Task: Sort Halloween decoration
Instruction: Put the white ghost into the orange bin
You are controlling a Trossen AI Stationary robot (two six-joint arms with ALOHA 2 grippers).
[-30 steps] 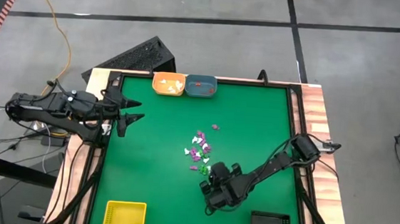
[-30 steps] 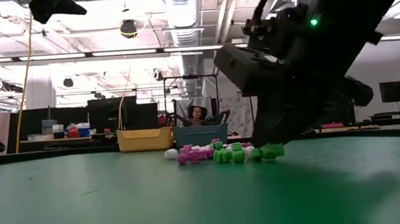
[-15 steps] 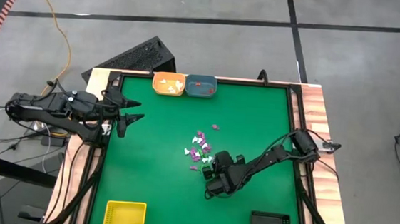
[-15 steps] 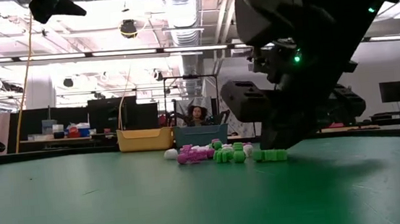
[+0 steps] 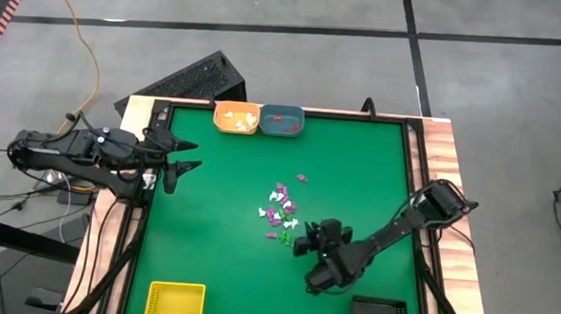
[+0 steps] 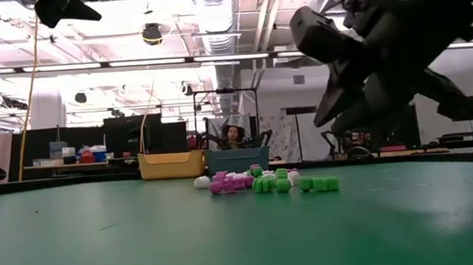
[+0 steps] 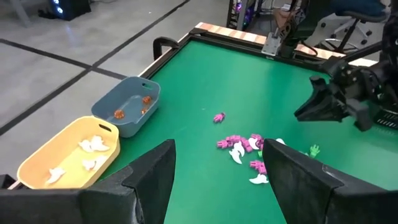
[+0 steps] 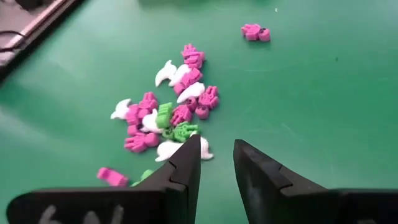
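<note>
Here no legible writing shows on the right gripper (image 8: 216, 163), only blurred marks

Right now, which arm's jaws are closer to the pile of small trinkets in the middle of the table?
The right. The right gripper hangs just beside the trinket pile, jaws slightly apart. The left gripper waits far off at the table's left edge, jaws open.

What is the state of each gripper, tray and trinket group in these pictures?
Right gripper: open, empty, above the trinkets.
Left gripper: open, empty, at the table's left edge.
Trinket pile: loose on the mat.
Orange tray: holds white trinkets.
Blue tray: holds orange-red trinkets.
Yellow tray: looks empty.
Black tray: contents unclear.
</note>
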